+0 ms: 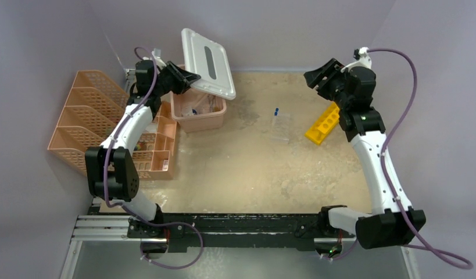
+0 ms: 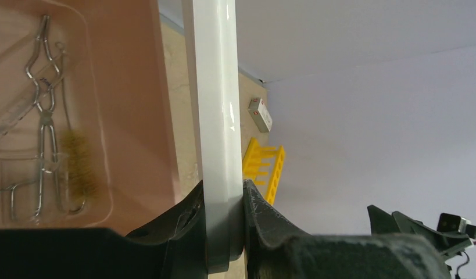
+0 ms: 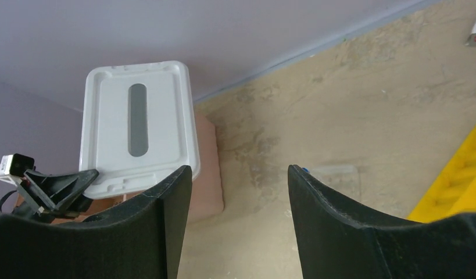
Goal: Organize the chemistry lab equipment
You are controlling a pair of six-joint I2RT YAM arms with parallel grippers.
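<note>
My left gripper [image 1: 188,78] is shut on the edge of the white lid [image 1: 207,63], holding it tilted up over the open pink bin [image 1: 200,119]. In the left wrist view the lid's rim [image 2: 215,87] stands pinched between the jaws of that gripper [image 2: 224,197]. Inside the bin [image 2: 136,87] lie metal scissor-tongs [image 2: 43,116], a wire tube brush [image 2: 78,157] and a small glass beaker [image 2: 14,180]. A clear rack [image 1: 280,128] with a blue-capped tube [image 1: 276,110] and a yellow holed rack [image 1: 322,125] sit mid-table. My right gripper [image 1: 314,78] hangs open and empty above the table's back right.
Orange mesh file trays [image 1: 84,116] and an orange compartment tray [image 1: 160,145] stand at the left. A small white box [image 2: 260,114] lies by the back wall. From the right wrist, the lid [image 3: 136,125], bin [image 3: 207,168], clear rack [image 3: 337,174] and yellow rack [image 3: 462,180] show beyond the open gripper [image 3: 240,171].
</note>
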